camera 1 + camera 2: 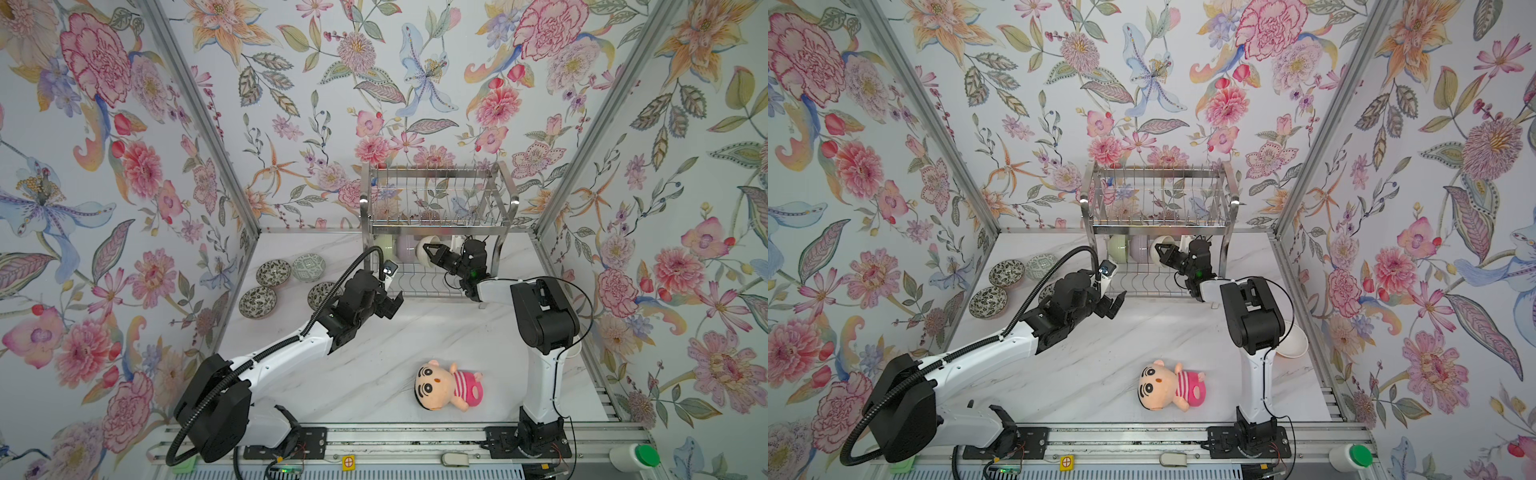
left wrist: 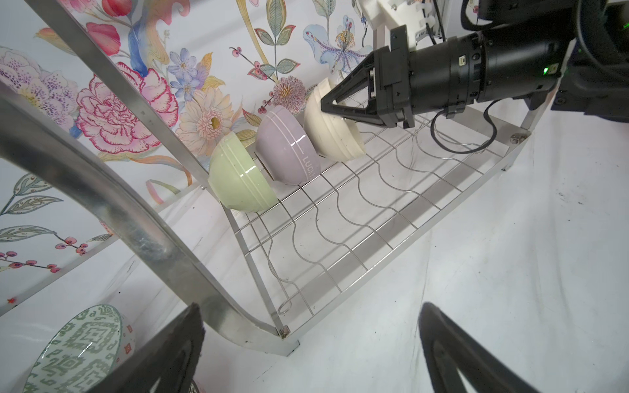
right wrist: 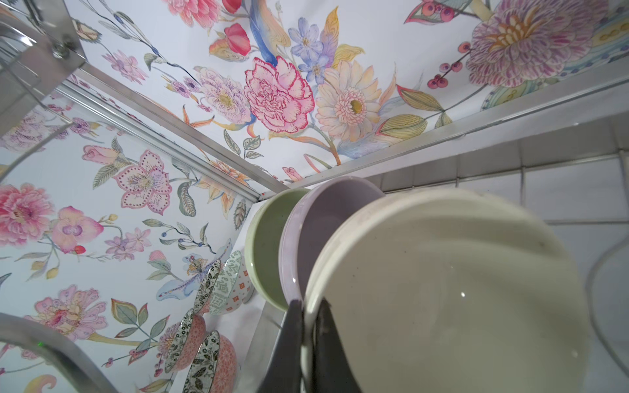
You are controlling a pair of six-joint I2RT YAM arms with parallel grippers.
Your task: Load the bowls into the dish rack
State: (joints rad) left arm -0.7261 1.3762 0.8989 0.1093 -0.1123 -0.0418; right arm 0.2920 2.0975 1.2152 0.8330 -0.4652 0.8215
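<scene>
Table [image 1: 374, 353]: white marble top, carrying all items below.

Rack [image 1: 436, 195]: stands at the far edge of the table, against the back wall, two tiers. Three bowls stand on edge in the wavy wire slots of the lower tier, at its left end.

Left arm [image 1: 282, 353]: reaches toward the rack's near left corner. Right arm [image 1: 544, 316]: reaches into the lower tier from the right.

Doll [image 1: 449, 386]: lies on the near part of the table, well apart from the rack.

Patterned bowls [image 1: 273, 272]: four, upright on the table left of the rack, grouped close together; one is partly hidden behind the left arm.

Pale bowl [image 1: 1293, 340]: on the table behind the right arm, mostly hidden.

Green bowl [image 2: 238, 180]: leftmost slot, tilted. Lavender bowl [image 2: 289, 146]: just beside it. Cream bowl [image 2: 333, 132]: third in the row, just beside the lavender bowl, its lower edge appearing to sit on the wires.

Right gripper [image 3: 310, 340]: jaws drawn narrow and clamped on the cream bowl's rim, one finger inside the bowl, one outside.

Left gripper [image 2: 310, 308]: jaws spread wide, holding nothing and touching nothing, hovering above the table just in front of the rack's near left leg.
</scene>
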